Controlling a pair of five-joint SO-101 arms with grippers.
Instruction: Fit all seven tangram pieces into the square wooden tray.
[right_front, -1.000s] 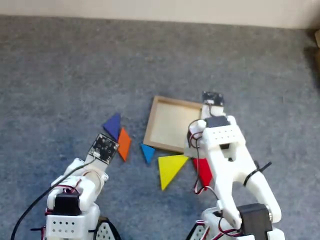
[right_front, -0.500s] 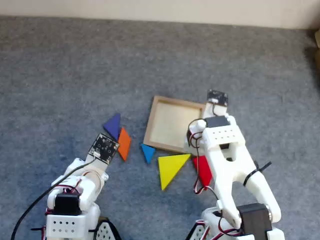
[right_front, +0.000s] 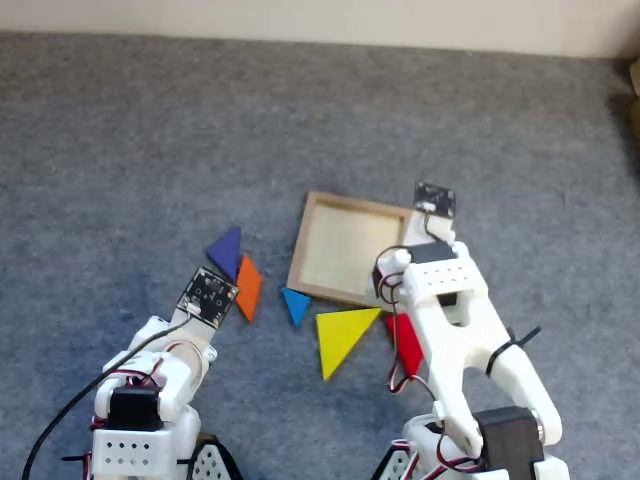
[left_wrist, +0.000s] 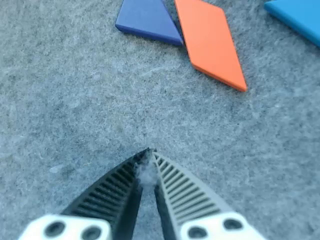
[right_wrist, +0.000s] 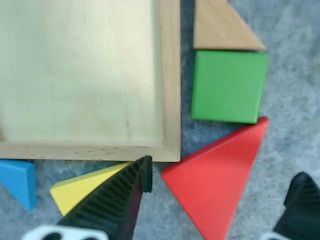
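The right arm has eased back a touch from the square wooden tray (right_wrist: 171, 80). The right gripper (right_wrist: 223, 181) now hangs spread wide over the red triangle (right_wrist: 215, 175), just off the tray's near corner. That looks like a line-up for a first pick: the tray is bare and all seven pieces lie outside it. Against a second ago, only that arm has shifted. The left gripper (left_wrist: 148, 160) stays pinched shut and empty, near the orange parallelogram (left_wrist: 210, 42) left of the tray.

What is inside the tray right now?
Nothing: the tray floor shows bare wood. In the high view the right arm covers one corner, but the right wrist view shows that corner bare too.
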